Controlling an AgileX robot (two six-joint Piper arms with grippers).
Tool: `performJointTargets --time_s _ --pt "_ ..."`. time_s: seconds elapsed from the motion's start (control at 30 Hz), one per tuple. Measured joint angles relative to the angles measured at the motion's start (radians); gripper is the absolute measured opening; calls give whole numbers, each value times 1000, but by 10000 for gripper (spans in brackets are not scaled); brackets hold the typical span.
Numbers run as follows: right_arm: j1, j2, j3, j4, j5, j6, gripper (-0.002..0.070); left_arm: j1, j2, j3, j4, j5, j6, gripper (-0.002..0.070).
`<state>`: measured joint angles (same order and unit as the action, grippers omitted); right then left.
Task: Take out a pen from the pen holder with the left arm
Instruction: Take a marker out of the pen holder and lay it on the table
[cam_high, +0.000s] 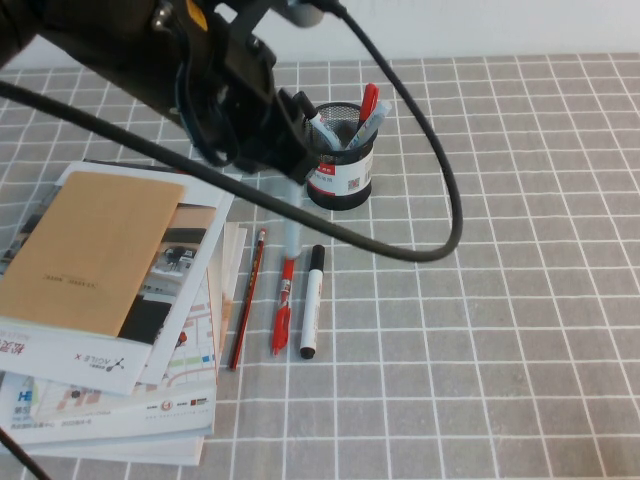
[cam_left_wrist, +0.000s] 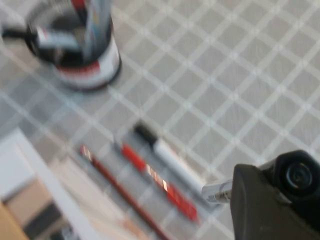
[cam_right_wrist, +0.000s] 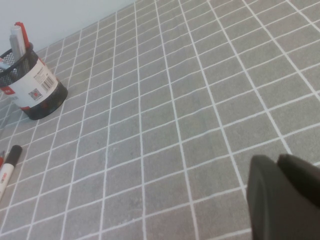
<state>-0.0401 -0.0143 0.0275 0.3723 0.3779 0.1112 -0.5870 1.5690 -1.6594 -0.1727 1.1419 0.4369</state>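
The black mesh pen holder stands at the back of the table with a red pen and others in it; it also shows as the pen holder and pen holder. My left gripper hovers just left of the holder, shut on a clear pen that hangs down towards the table. The clear pen's tip sticks out past the left gripper. My right gripper is low over bare tiles, far from the holder, shut and holding nothing.
A pencil, a red pen and a black-and-white marker lie side by side in front of the holder. A pile of books and leaflets fills the left. A black cable loops over the table.
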Motion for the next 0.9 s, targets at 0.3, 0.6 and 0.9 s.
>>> performJointTargets --time_s 0.3,0.6,0.9 --pt "0 0 0 2 0 0 -13 -78 54 -37 86 105 -137 106" --pt "0 0 0 2 0 0 -13 -128 294 -41 60 102 -180 106" --pt "0 0 0 2 0 0 -13 -128 488 -190 21 89 -187 106"
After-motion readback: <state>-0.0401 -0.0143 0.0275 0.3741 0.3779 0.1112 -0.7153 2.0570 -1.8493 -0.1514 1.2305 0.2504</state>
